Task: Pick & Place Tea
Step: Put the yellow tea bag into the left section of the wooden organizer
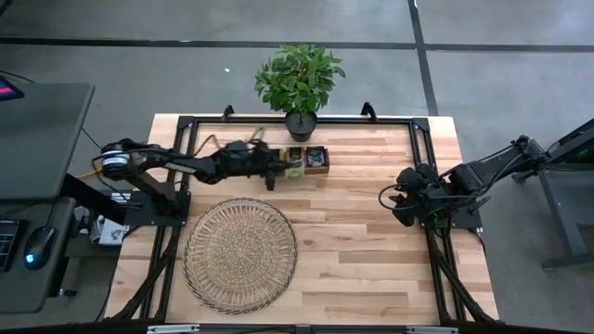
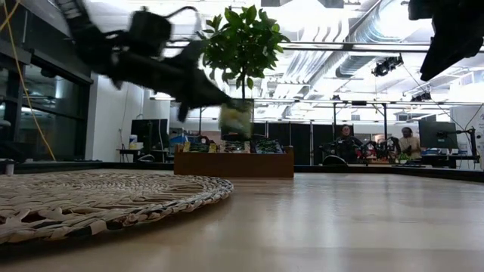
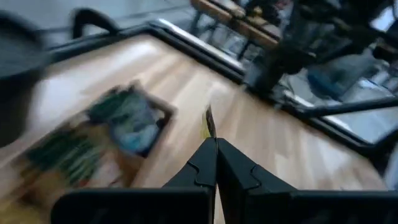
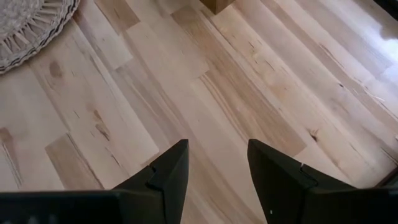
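Holding a yellow-green tea sachet (image 2: 236, 119) pinched between the fingers of my left gripper (image 2: 227, 102), I have it lifted above the wooden tray (image 2: 234, 163), clear of the tray's rim in the low view. In the left wrist view the fingers are pressed together with the sachet's thin edge sticking out past their tips. From above, my left arm reaches across the far side of the table (image 1: 371, 250) to the tray, which sits just in front of the potted plant (image 1: 299, 79). More sachets (image 1: 316, 158) fill the tray's compartments; greenish and dark ones show, exact count unreadable. The round wicker mat (image 1: 240, 253) lies near the front left of the table, bare, apart from the tray. My right gripper (image 4: 216, 165) waits at the right edge of the table, fingers spread apart over bare wood, touching nothing. People sit in the room beyond the table.
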Controlling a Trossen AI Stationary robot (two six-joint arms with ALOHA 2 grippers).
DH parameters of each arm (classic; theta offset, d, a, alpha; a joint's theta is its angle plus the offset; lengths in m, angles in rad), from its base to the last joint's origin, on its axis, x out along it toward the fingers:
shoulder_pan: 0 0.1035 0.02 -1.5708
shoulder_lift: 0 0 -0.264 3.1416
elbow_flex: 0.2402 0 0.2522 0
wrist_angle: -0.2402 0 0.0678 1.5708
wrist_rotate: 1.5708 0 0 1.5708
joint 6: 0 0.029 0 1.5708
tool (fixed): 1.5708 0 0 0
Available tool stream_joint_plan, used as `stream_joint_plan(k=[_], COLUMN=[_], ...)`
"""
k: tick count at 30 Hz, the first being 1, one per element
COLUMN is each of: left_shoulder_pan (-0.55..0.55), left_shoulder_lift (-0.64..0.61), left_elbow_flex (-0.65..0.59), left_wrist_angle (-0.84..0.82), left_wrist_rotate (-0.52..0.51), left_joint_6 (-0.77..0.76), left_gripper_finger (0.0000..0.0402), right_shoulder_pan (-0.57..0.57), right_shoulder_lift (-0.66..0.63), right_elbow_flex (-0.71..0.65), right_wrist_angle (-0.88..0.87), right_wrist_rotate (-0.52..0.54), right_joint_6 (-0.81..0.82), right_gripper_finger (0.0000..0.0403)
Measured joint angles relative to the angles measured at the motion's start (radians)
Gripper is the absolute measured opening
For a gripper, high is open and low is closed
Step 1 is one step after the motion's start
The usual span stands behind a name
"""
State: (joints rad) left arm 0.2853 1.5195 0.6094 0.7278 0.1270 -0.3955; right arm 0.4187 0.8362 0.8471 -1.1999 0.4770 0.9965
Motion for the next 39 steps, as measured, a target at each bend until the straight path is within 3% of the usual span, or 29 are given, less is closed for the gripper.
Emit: stream_joint_plan(k=[3, 7, 13, 24, 39], left_shoulder_pan=[0.013, 0.033, 0.108, 0.244, 0.260], left_shoulder_lift=[-0.077, -0.150, -0.151, -0.154, -0.029], left_elbow_flex=[-0.108, -0.205, -0.221, -0.219, -0.217], left_wrist_angle=[0.107, 0.075, 0.082, 0.029, 0.017], left_wrist_rotate=[-0.040, -0.084, -0.109, 0.053, 0.065], left_joint_6=[-0.004, 0.006, 0.052, 0.137, 0.156], left_gripper_finger=[0.0000, 0.0000, 0.0000, 0.0000, 0.0000], right_shoulder_pan=[0.000, 0.000, 0.000, 0.000, 0.000], right_shoulder_lift=[0.000, 0.000, 0.000, 0.000, 0.000], right_elbow_flex=[0.000, 0.000, 0.000, 0.000, 0.000], right_wrist_angle=[0.000, 0.004, 0.035, 0.062, 0.065], right_wrist_rotate=[0.001, 0.022, 0.033, 0.029, 0.021], right_joint_6=[0.002, -0.001, -0.001, 0.016, 0.017], right_gripper_finger=[0.0161, 0.0161, 0.0161, 0.0161, 0.0161])
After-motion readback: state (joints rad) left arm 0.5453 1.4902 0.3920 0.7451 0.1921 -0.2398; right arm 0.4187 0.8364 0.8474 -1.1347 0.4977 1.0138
